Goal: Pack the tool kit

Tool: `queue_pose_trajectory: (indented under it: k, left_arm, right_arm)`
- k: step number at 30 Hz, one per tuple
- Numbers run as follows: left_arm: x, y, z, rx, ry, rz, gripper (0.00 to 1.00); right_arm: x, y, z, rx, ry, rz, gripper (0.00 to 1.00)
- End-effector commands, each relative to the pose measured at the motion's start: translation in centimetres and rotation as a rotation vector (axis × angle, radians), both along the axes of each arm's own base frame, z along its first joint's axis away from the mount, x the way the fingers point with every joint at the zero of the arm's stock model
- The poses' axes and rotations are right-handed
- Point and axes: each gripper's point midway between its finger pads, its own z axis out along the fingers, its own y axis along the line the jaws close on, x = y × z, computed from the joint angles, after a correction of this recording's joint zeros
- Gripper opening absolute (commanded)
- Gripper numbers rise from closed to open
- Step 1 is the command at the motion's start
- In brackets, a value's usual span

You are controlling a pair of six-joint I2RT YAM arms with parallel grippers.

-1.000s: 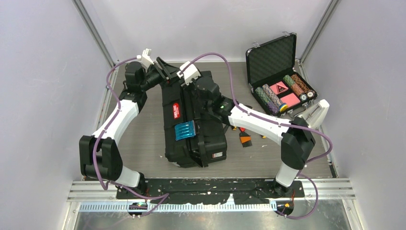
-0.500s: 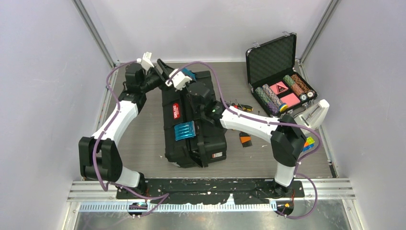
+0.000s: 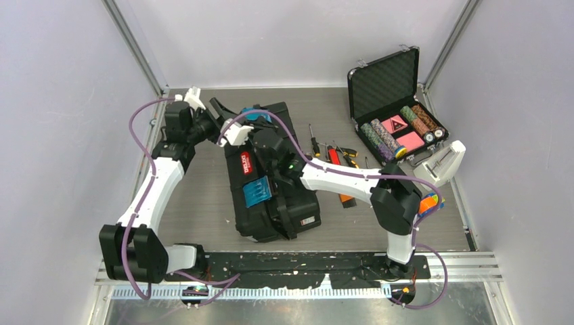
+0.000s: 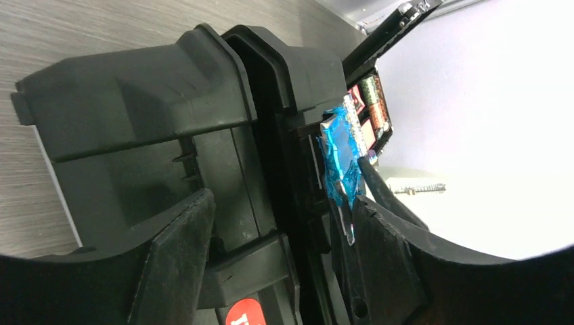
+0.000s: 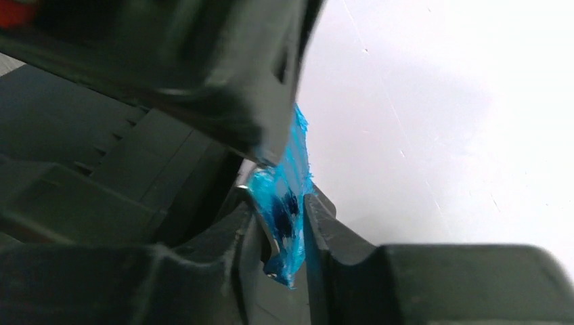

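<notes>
Blue latch (image 5: pixel 283 203) on the toolbox (image 3: pixel 291 203) is sitting nipped in my right jaws, left jaws hanging wide and empty alongside; pressing it closed is looking next

Toolbox (image 3: pixel 292 203): red label (image 3: pixel 244 162) on lid, white brand lettering, too small to read.

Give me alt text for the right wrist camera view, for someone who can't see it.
Close-up from the right gripper, whose two black fingers pinch a translucent blue latch on the black toolbox. The toolbox fills the left side of the view, and a pale wall fills the right.
</notes>
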Motion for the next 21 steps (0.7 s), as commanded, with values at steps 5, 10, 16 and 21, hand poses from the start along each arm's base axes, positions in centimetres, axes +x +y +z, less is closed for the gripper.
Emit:
queue_pose_trajectory:
  k: [5,10,16,21]
  left_arm:
    - [-2.2,3.3,-7.7,0.179,0.197,0.068,0.63]
    - [-2.2,3.3,-8.2,0.179,0.209,0.065,0.57]
    - [-2.0,3.1,-8.2,0.174,0.211,0.059,0.55]
    - [-2.4,3.1,-6.7,0.173,0.179,0.057,0.57]
  right_arm:
    - [-1.2,-0.6,1.9,0.073,0.117,0.035,0.47]
    - [-2.7,-0.5,2.0,0.091,0.221,0.083,0.58]
    - [-4.3,-1.3,4.4,0.185,0.304,0.106,0.71]
    - [-5.5,-3.3,7.2,0.321,0.356,0.074,0.80]
